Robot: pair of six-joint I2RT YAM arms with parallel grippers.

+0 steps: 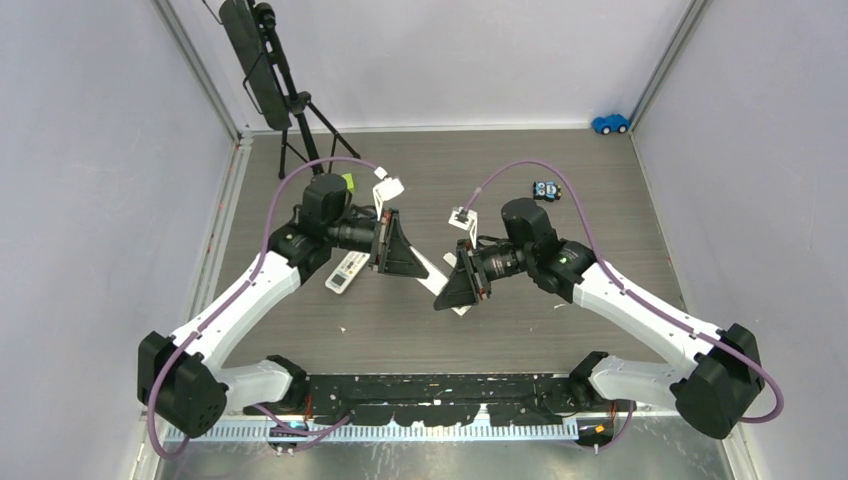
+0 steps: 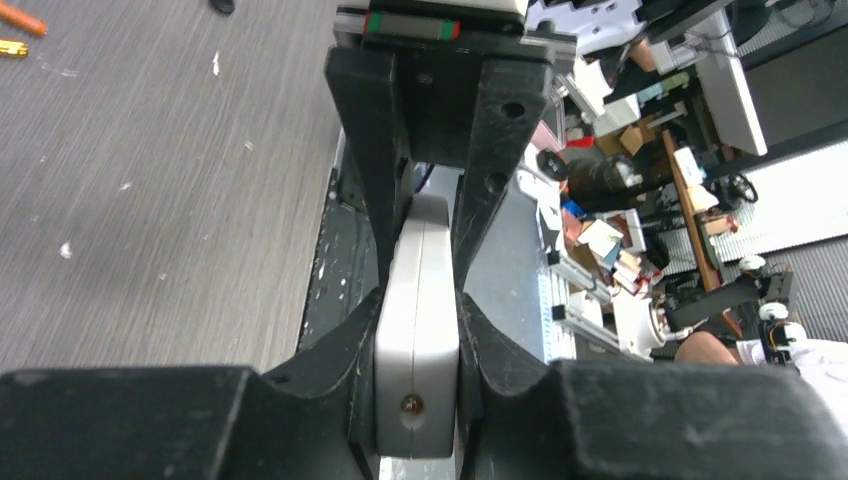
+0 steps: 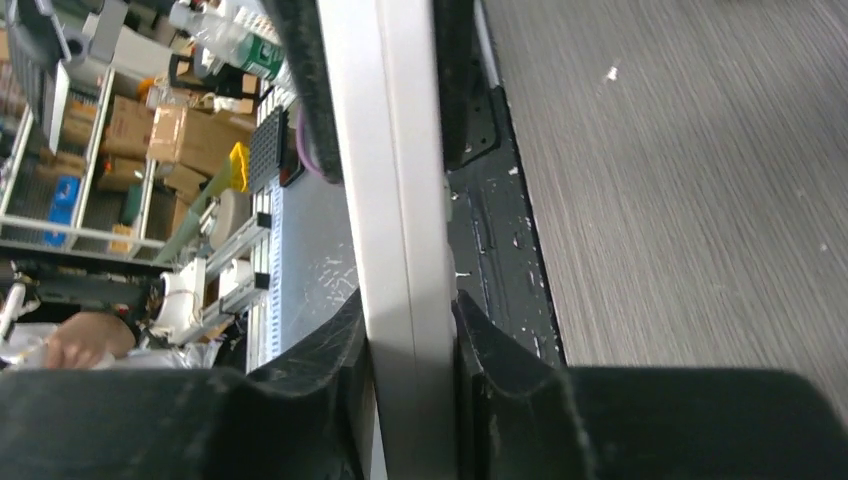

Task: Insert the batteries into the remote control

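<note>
A slim white remote is held in the air above the middle of the table, gripped at both ends. The left gripper is clenched on one end, its pads pressed flat against both broad faces, next to a small screw. The right gripper grasps the other end, and its fingers appear to press on the remote from both sides.

The loading itself looks not yet begun. At least two batteries, thin orange and yellow sticks, lie on the table far from the remote, at the top left corner of the left wrist view. Neither gripper carries one. Judging by this, the battery bay must still be opened or exposed, then each battery fetched and seated.

Much is hidden. Only the remote's thin edge shows, so whether its cover is on or off cannot be told. The batteries are cut off by the picture's edge and cannot be found from above. A second remote, with buttons, lies partly under the left arm. A small dark item on the far right is too small to identify.
</note>
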